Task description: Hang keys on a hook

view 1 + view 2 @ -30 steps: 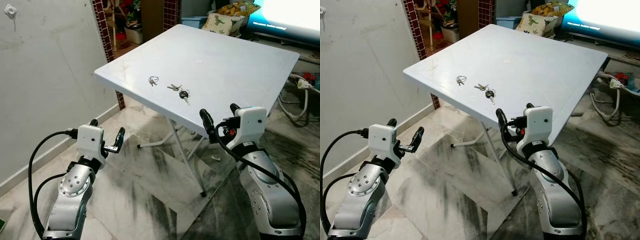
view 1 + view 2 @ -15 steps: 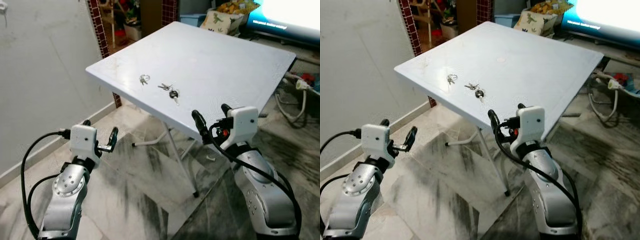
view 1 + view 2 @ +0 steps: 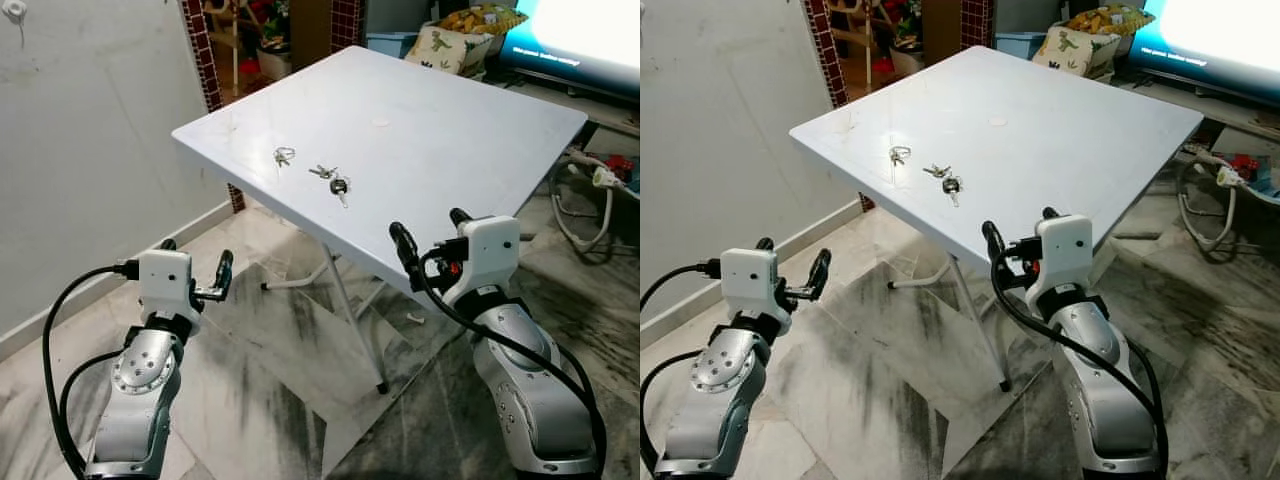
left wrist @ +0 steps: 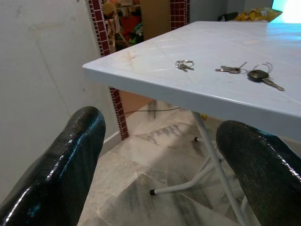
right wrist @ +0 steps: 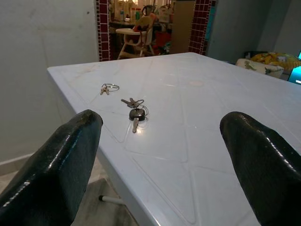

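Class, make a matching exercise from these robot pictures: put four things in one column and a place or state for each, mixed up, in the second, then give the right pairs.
Things:
1. small key ring
2. black-headed car key
3. left gripper
4. wall hook

Places or states:
A. high on the grey wall
B. open, out over the floor short of the table
C. on the table, nearest its left corner
D. on the table, just right of the small silver keys

Pairs: 1-C, 2-D, 3-B, 4-A
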Tool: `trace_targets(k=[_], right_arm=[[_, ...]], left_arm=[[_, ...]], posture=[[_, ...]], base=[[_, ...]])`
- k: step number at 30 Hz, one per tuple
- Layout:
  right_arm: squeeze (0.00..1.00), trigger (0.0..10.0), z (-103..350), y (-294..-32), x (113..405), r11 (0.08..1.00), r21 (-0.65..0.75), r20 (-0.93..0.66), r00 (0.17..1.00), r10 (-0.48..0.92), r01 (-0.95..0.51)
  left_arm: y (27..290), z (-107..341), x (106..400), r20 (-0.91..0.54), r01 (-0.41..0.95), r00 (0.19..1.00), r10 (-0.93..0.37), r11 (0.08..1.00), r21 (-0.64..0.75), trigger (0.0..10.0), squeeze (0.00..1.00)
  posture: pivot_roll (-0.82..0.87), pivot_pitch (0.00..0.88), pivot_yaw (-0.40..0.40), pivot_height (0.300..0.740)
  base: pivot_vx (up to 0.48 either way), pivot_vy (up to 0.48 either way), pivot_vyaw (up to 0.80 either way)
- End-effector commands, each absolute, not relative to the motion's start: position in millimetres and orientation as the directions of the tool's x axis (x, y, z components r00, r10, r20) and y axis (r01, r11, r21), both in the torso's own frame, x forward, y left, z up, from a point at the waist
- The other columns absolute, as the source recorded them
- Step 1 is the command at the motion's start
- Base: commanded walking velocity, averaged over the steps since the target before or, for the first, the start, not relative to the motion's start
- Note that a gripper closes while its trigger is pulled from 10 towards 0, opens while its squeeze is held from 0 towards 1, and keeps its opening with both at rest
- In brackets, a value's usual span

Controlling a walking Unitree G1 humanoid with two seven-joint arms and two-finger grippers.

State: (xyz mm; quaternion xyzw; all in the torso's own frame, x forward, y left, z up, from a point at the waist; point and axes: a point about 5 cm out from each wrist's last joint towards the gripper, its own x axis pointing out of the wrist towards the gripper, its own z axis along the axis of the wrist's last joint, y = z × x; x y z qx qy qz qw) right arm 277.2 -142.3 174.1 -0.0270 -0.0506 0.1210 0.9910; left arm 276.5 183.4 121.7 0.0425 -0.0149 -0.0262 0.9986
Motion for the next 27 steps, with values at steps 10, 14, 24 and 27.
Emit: trace_targets(k=[10,14,24,27], right_arm=[[0.0,10.0,174.1,-134.7,274.4,0.973,-0.022,0.101,0.968,0.231,-0.23],[0.0,10.0,174.7,-137.9,274.3,0.971,-0.007,0.102,0.965,0.24,-0.241],[0.0,10.0,169.6,-138.9,271.5,0.964,-0.006,0.062,0.962,0.267,-0.267],[0.0,10.0,169.8,-138.1,271.3,0.962,-0.008,0.063,0.96,0.273,-0.273]], left_arm=[[188.5,128.2,280.1,0.047,0.1,0.994,-0.102,0.995,0.03,10.0,0.0],[188.4,130.0,279.6,0.058,0.109,0.992,-0.11,0.993,0.035,10.0,0.0],[186.7,128.5,276.6,0.055,0.12,0.991,-0.121,0.993,0.018,10.0,0.0],[186.4,128.4,276.1,0.055,0.125,0.991,-0.126,0.992,0.013,10.0,0.0]], posture=[[-0.04,0.063,0.037,0.74],[-0.04,0.065,0.039,0.74],[-0.04,0.068,0.038,0.74],[-0.03,0.069,0.037,0.74]], base=[[0.0,0.0,0.0],[0.155,0.0,0.0],[0.413,0.0,0.0],[0.465,0.0,0.0]])
